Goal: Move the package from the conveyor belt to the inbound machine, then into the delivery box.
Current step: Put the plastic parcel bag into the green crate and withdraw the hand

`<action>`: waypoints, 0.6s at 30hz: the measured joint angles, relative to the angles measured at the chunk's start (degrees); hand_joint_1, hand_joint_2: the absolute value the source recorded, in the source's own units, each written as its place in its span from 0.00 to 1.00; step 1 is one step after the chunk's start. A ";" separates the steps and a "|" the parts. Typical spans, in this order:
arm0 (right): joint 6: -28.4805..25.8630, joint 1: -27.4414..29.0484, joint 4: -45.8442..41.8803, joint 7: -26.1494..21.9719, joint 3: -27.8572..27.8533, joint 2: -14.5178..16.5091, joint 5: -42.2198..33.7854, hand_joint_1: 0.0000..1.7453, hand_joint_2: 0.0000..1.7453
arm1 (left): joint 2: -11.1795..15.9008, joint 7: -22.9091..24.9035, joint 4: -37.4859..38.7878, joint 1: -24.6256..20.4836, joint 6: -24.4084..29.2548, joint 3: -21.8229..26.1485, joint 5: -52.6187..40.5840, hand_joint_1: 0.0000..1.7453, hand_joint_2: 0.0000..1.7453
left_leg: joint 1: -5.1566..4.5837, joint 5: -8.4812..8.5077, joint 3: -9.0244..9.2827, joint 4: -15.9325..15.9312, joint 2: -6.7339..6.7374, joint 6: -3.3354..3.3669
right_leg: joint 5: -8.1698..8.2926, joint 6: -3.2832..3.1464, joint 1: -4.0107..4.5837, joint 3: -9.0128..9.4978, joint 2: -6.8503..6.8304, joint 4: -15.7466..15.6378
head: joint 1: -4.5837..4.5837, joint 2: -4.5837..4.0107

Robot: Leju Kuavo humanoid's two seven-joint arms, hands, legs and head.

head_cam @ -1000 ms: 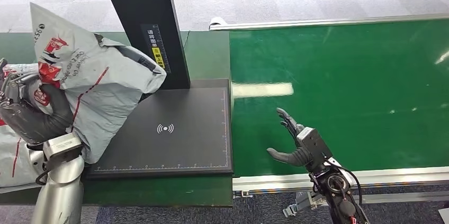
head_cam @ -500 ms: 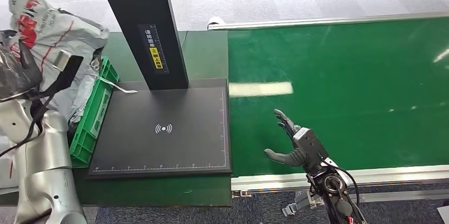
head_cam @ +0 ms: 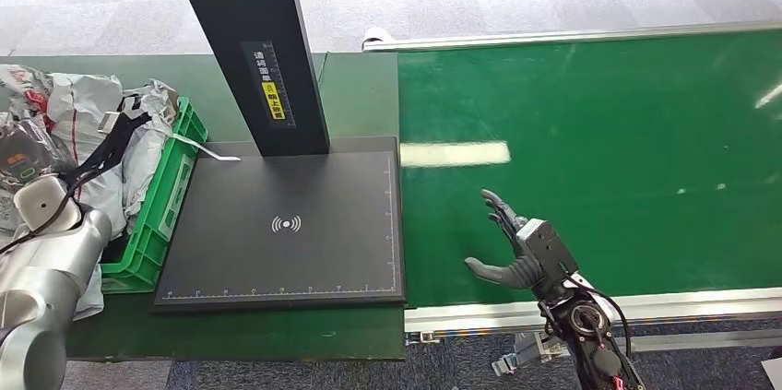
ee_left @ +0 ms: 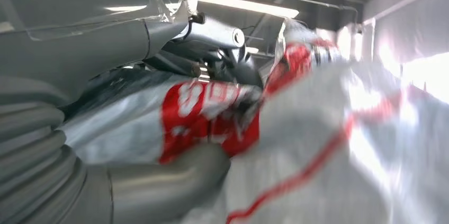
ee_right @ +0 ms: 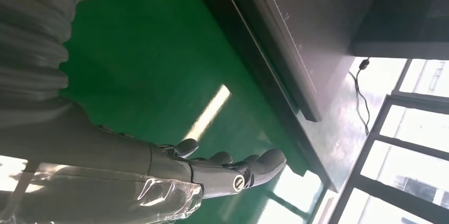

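My left hand (ee_left: 174, 181) is letting go of the package (head_cam: 88, 123) down in the delivery box (head_cam: 157, 210) at the table's left edge, while my right hand (head_cam: 512, 247) hovers open and empty over the conveyor belt (head_cam: 599, 150).

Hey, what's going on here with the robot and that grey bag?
The left robot hand is letting go of a grey and red package down in the green delivery box, among other bags. The right robot hand hovers open over the conveyor belt. The inbound machine has nothing on its plate.
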 joint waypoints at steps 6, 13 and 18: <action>0.49 -0.78 0.11 0.04 0.52 0.03 0.28 0.00 1.00 | 0.11 -4.90 3.32 0.23 0.11 -1.27 3.07 0.00 1.00 | 0.01 0.00 0.04 0.00 -0.03 0.00 | 0.00 0.00 0.01 0.02 -0.02 0.00 | -0.02 0.00; 1.22 -3.73 2.27 -0.43 2.38 0.60 1.22 0.00 1.00 | -12.66 -61.56 -20.21 6.45 0.30 18.93 23.74 0.00 1.00 | 0.01 0.01 -0.11 0.06 0.06 0.05 | 0.06 0.04 -0.02 -0.03 0.11 0.01 | 0.13 0.00; 1.51 -6.98 6.72 -1.90 4.74 1.65 1.18 0.00 1.00 | -19.87 -65.36 -46.65 11.42 0.27 26.21 35.78 0.00 1.00 | 0.00 -0.17 -0.02 0.08 0.56 0.06 | 0.10 0.13 -0.02 -0.15 0.69 -0.01 | 0.12 0.00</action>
